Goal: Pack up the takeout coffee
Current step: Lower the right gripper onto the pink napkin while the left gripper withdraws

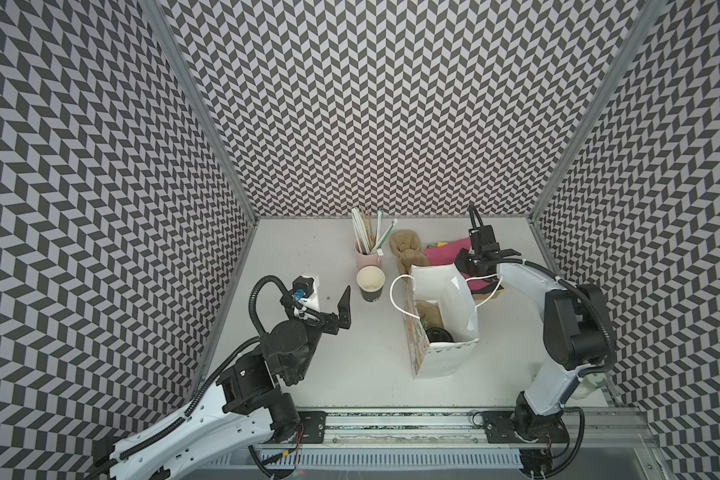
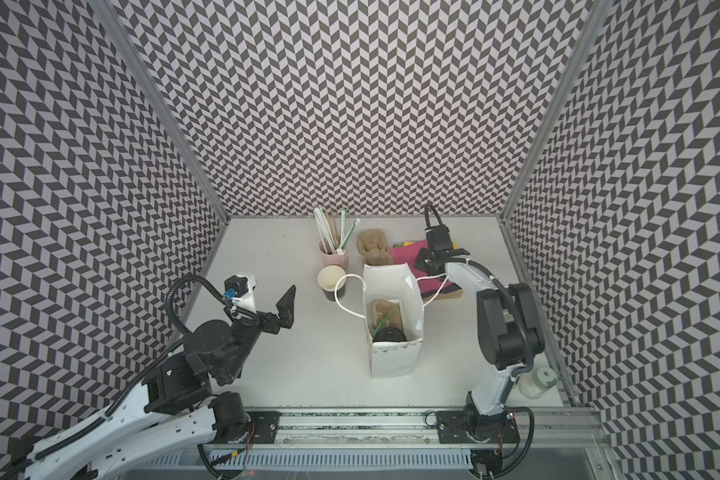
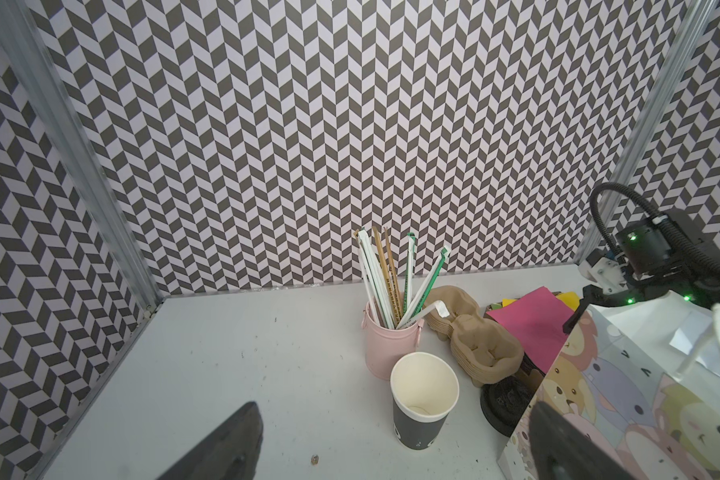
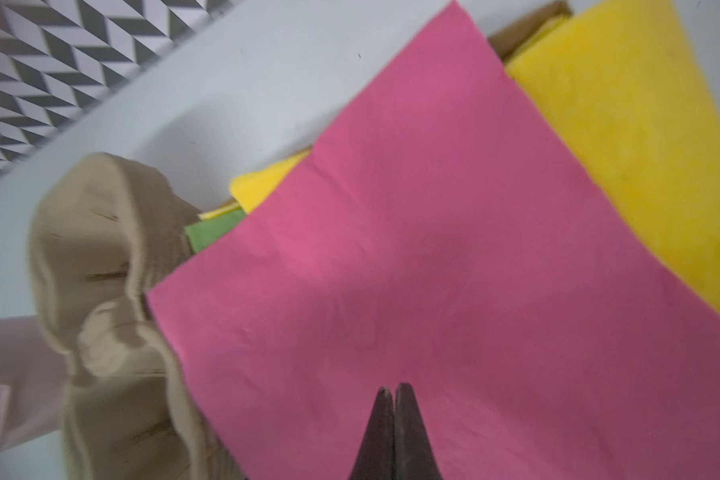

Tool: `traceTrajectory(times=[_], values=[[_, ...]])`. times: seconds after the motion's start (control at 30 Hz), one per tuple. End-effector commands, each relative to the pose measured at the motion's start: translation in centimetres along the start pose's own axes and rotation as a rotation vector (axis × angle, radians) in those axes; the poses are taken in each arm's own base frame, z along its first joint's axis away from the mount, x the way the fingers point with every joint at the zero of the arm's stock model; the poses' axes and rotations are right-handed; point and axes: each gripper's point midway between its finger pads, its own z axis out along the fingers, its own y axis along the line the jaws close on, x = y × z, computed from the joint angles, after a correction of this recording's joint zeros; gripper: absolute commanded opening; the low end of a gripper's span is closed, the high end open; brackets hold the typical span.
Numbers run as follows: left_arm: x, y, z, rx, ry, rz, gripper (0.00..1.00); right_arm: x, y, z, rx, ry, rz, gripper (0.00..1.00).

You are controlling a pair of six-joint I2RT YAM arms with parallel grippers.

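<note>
- The right gripper [image 4: 393,392] has its fingers pressed tight together, tips down on the pink napkin [image 4: 433,249]. Whether a fold of paper is caught between them cannot be told.
- That napkin tops a loose pile of yellow and green sheets, just beside the stack of pulp carriers [image 4: 113,299], behind the bag [image 1: 445,361].
- The left gripper [image 3: 395,409] has its fingers [image 3: 233,440] spread as wide as they go and holds nothing. It hangs above the table [image 1: 350,374], facing the open cup [image 3: 422,395], well apart from the bag.
- The takeout coffee [image 2: 388,334] stands inside the bag, its black lid showing in both top views next to a carrier tray [image 2: 385,311] and a green straw [image 2: 379,328].
- Judgement: the coffee itself is packed, and the step in hand looks like fetching a napkin to go with it.
- The next move seems to call for a gentle lift that peels off one sheet rather than dragging the pile.
- The sheet would then travel over the near rim of the bag, and the fingers would part above the lid.
- The bag's handle cord [image 1: 485,286] drapes close to the right wrist, so a low or hurried swing could snag it and tip the bag.
</note>
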Motion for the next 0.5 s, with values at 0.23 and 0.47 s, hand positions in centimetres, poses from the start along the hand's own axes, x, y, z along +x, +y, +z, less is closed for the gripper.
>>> traceTrajectory(times=[0.23,0.47], values=[[-0.3,-0.1,-0.1,0.013,-0.017,-0.031,1.0,0.9,0.4,-3.0,-0.081,0.009,0.001,0.47],[-0.1,-0.2,0.1,0.016,-0.008,-0.025,1.0,-0.3,-3.7,-3.1,0.121,-0.051,0.01,0.82]])
